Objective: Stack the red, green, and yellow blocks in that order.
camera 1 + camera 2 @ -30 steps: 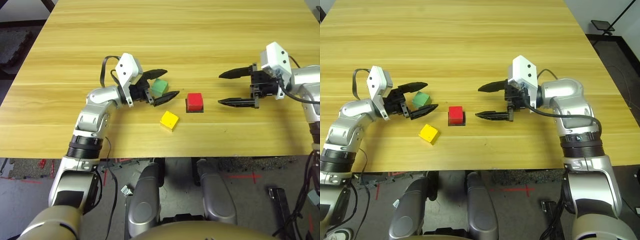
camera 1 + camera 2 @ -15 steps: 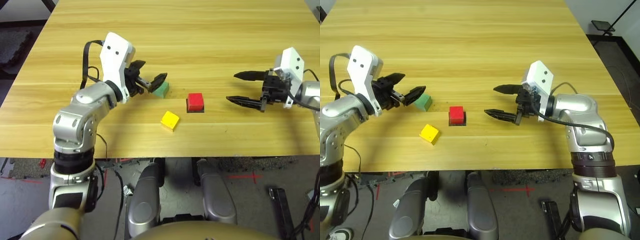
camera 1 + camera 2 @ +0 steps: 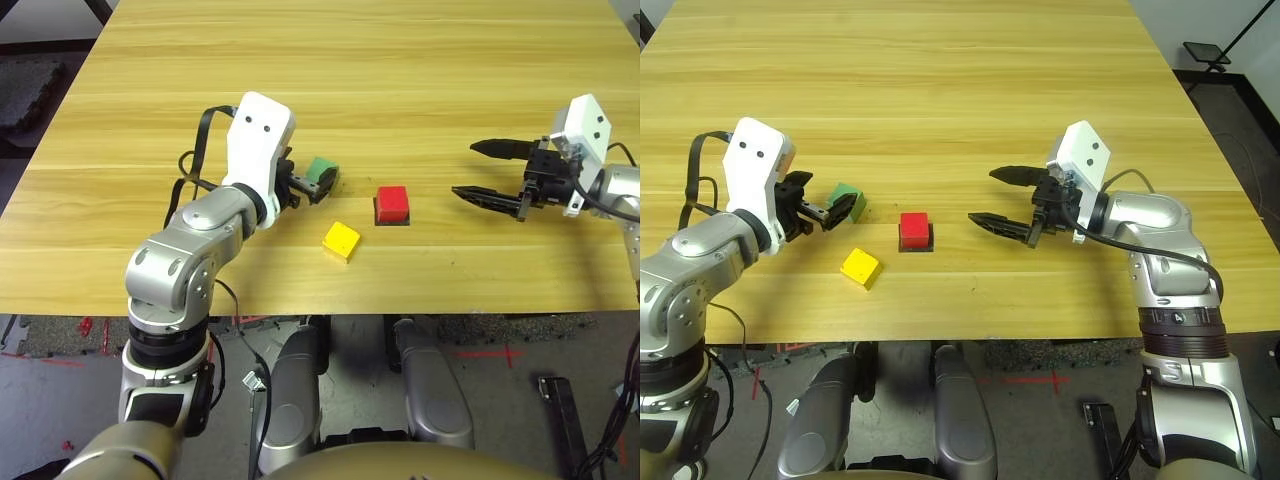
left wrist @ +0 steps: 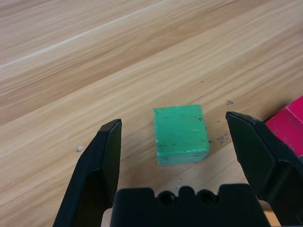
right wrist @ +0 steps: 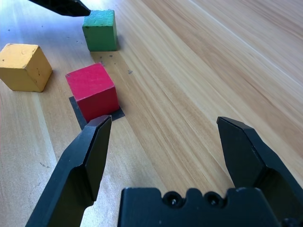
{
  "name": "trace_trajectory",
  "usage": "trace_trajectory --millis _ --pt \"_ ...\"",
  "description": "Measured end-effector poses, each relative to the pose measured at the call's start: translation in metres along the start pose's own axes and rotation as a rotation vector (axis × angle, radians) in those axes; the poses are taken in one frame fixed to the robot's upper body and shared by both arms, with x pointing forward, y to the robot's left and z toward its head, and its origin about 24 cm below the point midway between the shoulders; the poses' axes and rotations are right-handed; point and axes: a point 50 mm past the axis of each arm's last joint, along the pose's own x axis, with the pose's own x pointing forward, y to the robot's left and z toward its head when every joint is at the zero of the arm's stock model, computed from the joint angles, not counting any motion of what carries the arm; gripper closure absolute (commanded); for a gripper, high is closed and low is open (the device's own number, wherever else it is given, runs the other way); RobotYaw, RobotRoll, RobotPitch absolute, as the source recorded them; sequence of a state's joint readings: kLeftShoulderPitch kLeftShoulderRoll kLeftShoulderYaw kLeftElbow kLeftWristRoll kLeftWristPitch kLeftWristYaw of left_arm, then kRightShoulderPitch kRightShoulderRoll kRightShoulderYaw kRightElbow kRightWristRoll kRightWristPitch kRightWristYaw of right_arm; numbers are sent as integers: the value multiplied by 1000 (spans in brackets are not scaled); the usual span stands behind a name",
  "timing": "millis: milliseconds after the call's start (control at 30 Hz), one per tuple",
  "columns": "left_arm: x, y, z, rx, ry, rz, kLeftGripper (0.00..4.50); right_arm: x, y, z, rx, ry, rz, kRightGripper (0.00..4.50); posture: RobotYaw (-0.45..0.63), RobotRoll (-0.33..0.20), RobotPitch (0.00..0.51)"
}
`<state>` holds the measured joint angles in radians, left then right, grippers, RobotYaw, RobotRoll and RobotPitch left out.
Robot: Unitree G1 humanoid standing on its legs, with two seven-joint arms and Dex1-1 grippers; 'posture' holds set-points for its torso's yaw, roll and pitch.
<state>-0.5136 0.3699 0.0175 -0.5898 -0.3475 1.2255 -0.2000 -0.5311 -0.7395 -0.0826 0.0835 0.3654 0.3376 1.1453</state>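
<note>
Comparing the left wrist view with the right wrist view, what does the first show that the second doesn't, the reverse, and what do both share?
Left wrist view only: the left gripper's two fingers, open, with the green block between them.

Right wrist view only: the whole yellow block and the black patch under the red block.

Both: green and red blocks, wooden tabletop.

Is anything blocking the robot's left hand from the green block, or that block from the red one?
Nothing visible does. The left end effector is open over the green block, and only bare table lies between that and the red block.
</note>
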Motion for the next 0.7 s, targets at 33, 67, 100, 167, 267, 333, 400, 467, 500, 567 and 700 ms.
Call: trace_trajectory --millis 33,67,100,167,267,333,400,467,500,567,700 --pt "0 -1 -1 2 4 -4 0 0 0 0 1 0 -1 19 271 74 269" --pt "1 -2 -2 5 10 -10 0 0 0 -1 2 1 0 19 271 74 269" --pt "1 -3 -3 5 16 -13 0 0 0 -1 2 2 1 19 268 73 273" --pt "2 -5 -5 4 30 -21 0 1 0 -1 1 3 5 19 264 71 275" --pt "3 -9 -8 0 43 -33 0 3 1 -2 1 4 12 19 259 70 279" --pt "4 -9 -9 1 50 -31 0 4 2 -2 1 4 13 19 254 70 281" --pt "7 -10 -12 3 66 -30 0 4 2 -2 -1 3 13 19 250 69 281" --pt "10 -10 -15 -3 80 -28 0 4 2 -1 -3 3 10 19 248 69 280" --pt "11 -11 -16 -5 86 -31 0 4 3 -1 -4 3 10 19 247 70 281" --pt "15 -12 -18 -10 92 -33 0 4 3 -2 -2 3 8 19 246 69 281" --pt "21 -11 -23 -15 103 -26 0 4 4 -2 1 0 6 19 243 70 280"
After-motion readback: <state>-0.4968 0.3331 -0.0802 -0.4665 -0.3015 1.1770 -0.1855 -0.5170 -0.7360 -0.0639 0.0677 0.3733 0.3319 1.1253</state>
